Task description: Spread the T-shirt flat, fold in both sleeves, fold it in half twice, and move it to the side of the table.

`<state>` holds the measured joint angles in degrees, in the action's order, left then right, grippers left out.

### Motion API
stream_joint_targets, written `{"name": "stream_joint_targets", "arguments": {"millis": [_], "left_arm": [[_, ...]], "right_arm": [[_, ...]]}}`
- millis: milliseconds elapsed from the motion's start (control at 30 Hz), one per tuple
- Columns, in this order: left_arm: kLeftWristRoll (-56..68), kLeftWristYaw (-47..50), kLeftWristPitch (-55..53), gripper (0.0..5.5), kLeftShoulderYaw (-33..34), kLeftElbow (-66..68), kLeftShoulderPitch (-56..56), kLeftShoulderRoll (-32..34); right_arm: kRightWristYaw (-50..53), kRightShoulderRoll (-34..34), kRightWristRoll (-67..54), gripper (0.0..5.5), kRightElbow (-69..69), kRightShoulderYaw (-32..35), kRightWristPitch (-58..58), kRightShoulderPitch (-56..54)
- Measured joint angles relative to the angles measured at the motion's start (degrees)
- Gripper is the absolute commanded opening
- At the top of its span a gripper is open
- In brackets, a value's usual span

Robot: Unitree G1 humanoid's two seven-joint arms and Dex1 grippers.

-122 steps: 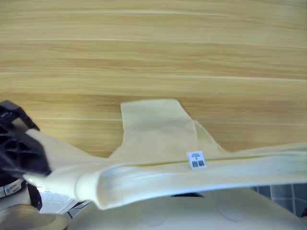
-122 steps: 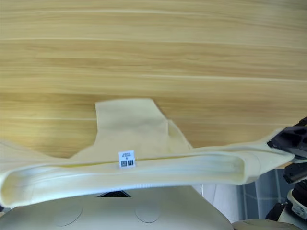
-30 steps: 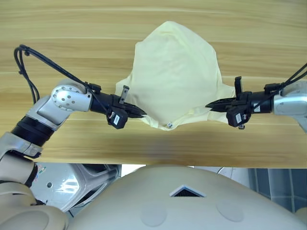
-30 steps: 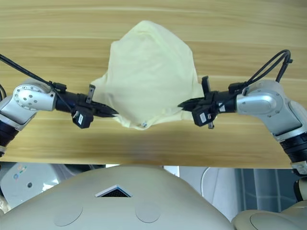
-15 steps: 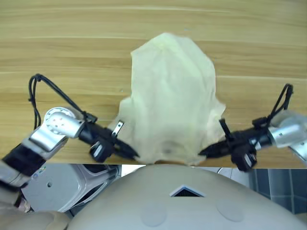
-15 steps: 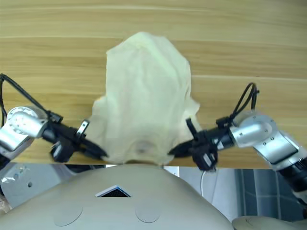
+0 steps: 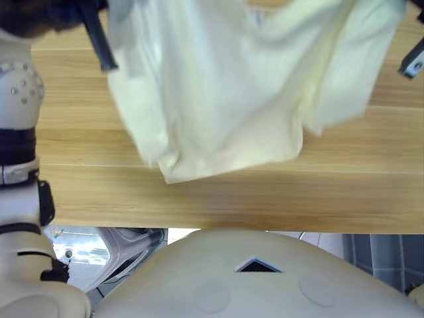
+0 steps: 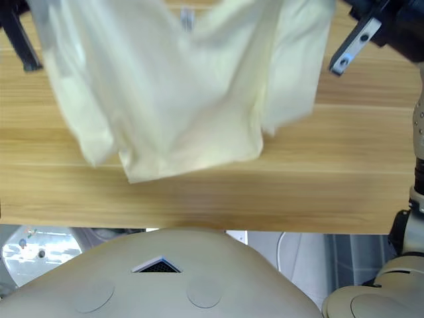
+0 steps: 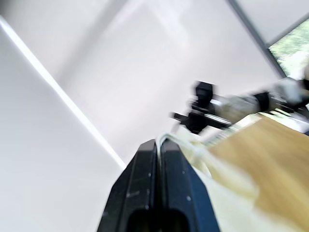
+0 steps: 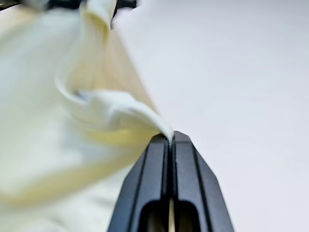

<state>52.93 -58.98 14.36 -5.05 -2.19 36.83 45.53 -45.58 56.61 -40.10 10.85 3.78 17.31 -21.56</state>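
**Shirt hangs aloft, pinched at both upper edges**

The pale yellow T-shirt (image 7: pixel 232 99) hangs in the air above the wooden table (image 7: pixel 265 199). It spans the head view from 10 to 2 o'clock, and its lowest corner droops toward 7 o'clock. The left gripper (image 9: pixel 158 142) is clamped on a cloth edge at 10 o'clock. The right gripper (image 10: pixel 170 137) pinches another edge at 2 o'clock. The fabric looks light, limp and prone to bunching, so wide holds near the corners should let it drape flat.
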Motion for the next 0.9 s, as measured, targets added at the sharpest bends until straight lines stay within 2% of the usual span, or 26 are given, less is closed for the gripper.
{"name": "stream_joint_targets", "arguments": {"millis": [33,100,233,267,400,500,567,700,833,900], "left_arm": [[0.6,0.5,-1.12,0.0,2.29,0.0,1.3,-0.35],[1.2,-6.18,-0.86,0.0,5.06,-4.09,-1.44,0.32],[1.36,-26.05,-0.8,0.0,5.71,-17.07,-21.01,3.55],[2.1,-29.62,-0.85,0.0,6.27,-20.29,-25.11,4.11],[2.43,-32.93,2.59,0.0,6.45,-25.4,-34.12,7.53],[1.43,-32.99,6.48,0.0,4.7,-27.67,-41.01,11.75],[2.55,-32.99,6.91,0.0,4.57,-28.54,-42.5,12.25],[-1.05,-32.9,3.38,0.0,2.92,-21.61,-33.96,9.26],[-19.85,-32.38,2.98,0.0,-5.99,2.21,-11.94,2.74],[-27.43,-26.22,2.62,0.0,-9.13,15.58,1.62,-1.55]], "right_arm": [[-1.26,0.03,-3.23,0.02,2.22,2.78,-0.69,0.28],[-9.74,0.6,-8.25,0.02,7.78,7.32,-0.71,5.39],[-33.62,0.39,-12.56,0.02,16.42,10.7,1.03,24.47],[-36.96,-0.13,-13.7,0.02,18.48,11.95,1.42,27.4],[-42.74,-2.37,-14.77,0.02,23.87,14.84,2.01,33.42],[-45.34,-4.35,-14.01,0.02,27.25,14.95,2.43,37.42],[-45.64,-4.49,-13.68,0.02,27.47,14.89,2.25,37.88],[-42.28,-5.51,-2.37,0.02,20.08,9.76,0.4,30.98],[-37.93,-7.67,16.6,0.02,0.13,-0.61,-1.0,10.39],[-28.99,-10.97,25.47,0.02,-12.09,-4.57,-1.85,-4.55]]}}
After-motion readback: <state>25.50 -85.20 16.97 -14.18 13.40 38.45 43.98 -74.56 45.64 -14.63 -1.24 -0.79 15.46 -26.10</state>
